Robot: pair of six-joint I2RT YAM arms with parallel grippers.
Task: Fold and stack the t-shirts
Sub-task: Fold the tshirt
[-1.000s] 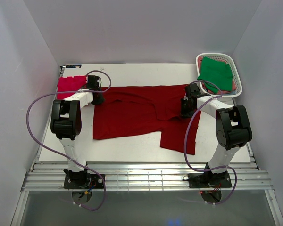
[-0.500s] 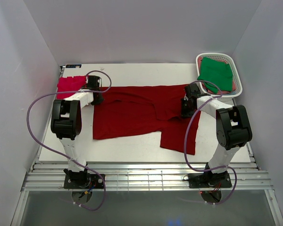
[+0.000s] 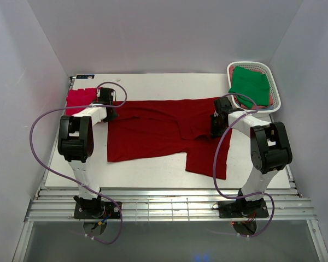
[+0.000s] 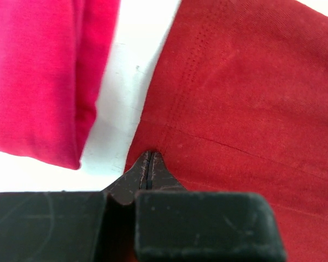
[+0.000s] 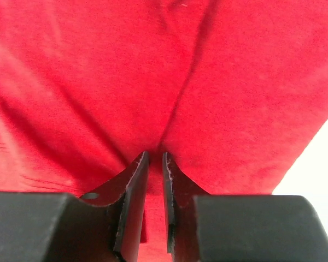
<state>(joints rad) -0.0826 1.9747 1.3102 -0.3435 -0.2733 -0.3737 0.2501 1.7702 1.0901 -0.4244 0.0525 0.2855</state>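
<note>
The left claw (image 4: pixel 147 161) is closed tight, its tips pinching the hem corner of the dark red t-shirt (image 3: pixel 153 131) at its left end. The right claw (image 5: pixel 153 164) is almost closed, with a fold of the same cloth bunched between the jaws at the right end. This shirt lies spread across the counter (image 3: pixel 153 170) and, I think, is already partly folded. Just beside the left claw a pinkish-red t-shirt (image 3: pixel 79 98) lies already folded. The green t-shirt (image 3: pixel 250 83) waits in the white basket (image 3: pixel 277 102), so most of the work seems left
</note>
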